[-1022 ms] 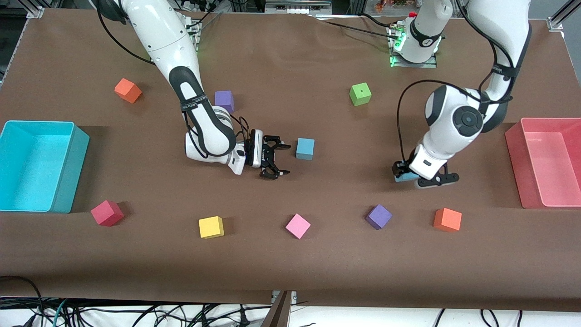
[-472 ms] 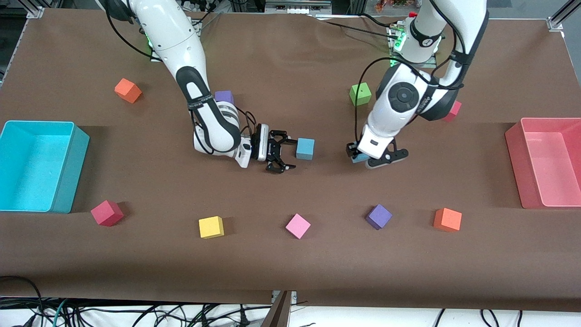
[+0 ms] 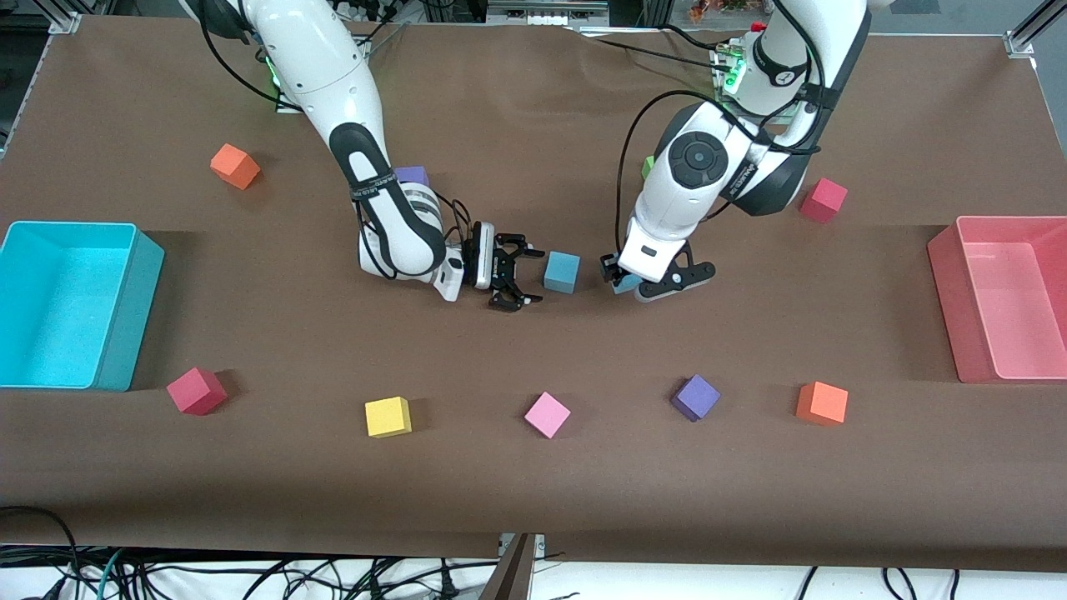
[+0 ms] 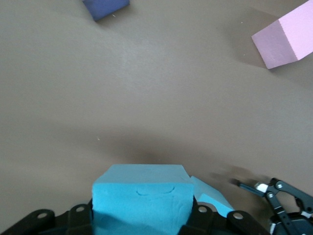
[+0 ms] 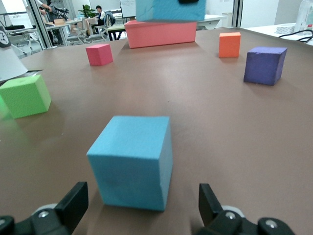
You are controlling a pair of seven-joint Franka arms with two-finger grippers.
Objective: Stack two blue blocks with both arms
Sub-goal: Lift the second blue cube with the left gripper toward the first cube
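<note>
One blue block (image 3: 562, 272) rests on the brown table near its middle; it also shows in the right wrist view (image 5: 132, 161). My right gripper (image 3: 515, 283) lies low beside it, toward the right arm's end, and is open, with the block just ahead of its fingers (image 5: 141, 203). My left gripper (image 3: 638, 282) is shut on the second blue block (image 3: 622, 286) and holds it above the table, just toward the left arm's end from the resting block. The left wrist view shows the held block (image 4: 142, 198) between the fingers of the left gripper (image 4: 142, 218).
A teal bin (image 3: 125, 308) stands at the right arm's end and a red bin (image 3: 946, 283) at the left arm's end. Loose cubes: orange (image 3: 235, 165), purple (image 3: 411, 175), green, red (image 3: 824, 200), dark red (image 3: 196, 390), yellow (image 3: 388, 416), pink (image 3: 547, 414), purple (image 3: 695, 397), orange (image 3: 821, 402).
My left arm has carried its blue block from near the red bin toward the middle, close to the resting blue block. My right gripper has edged closer to that block, still open.
</note>
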